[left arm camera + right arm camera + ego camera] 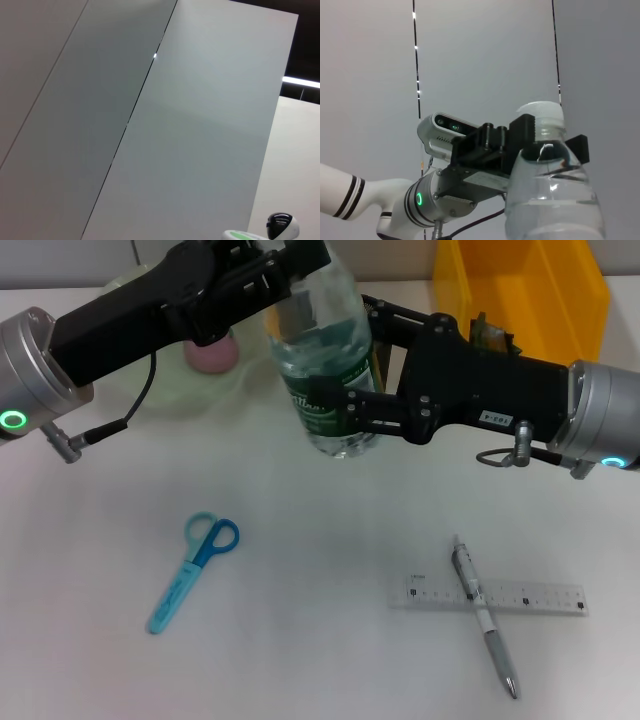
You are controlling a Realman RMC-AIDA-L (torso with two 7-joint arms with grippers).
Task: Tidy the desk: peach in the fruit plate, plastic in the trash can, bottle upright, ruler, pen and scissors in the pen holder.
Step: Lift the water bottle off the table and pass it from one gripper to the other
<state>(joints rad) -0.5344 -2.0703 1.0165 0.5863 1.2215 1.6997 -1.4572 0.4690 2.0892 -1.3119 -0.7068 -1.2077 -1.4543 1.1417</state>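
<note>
Support for the clear plastic water bottle with the green label (325, 360) is about to be shared between both arms: the right gripper (350, 405) has its jaws closed on the labelled body, and the left gripper (290, 270) is closing its jaws on the neck below the white cap (540, 112), while the bottle is held near upright above the white surface (320, 640). Blue scissors (195, 570), transparent ruler (487, 595) and silver pen (483, 615) lie untouched on the surface, the pen across the ruler. The pink peach (212, 350) rests on the pale green fruit plate (150, 390).

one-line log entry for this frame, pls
phase: bottle upright | left gripper: closing on bottle neck | right gripper: shut on bottle body | scissors, pen, ruler: on desk
</note>
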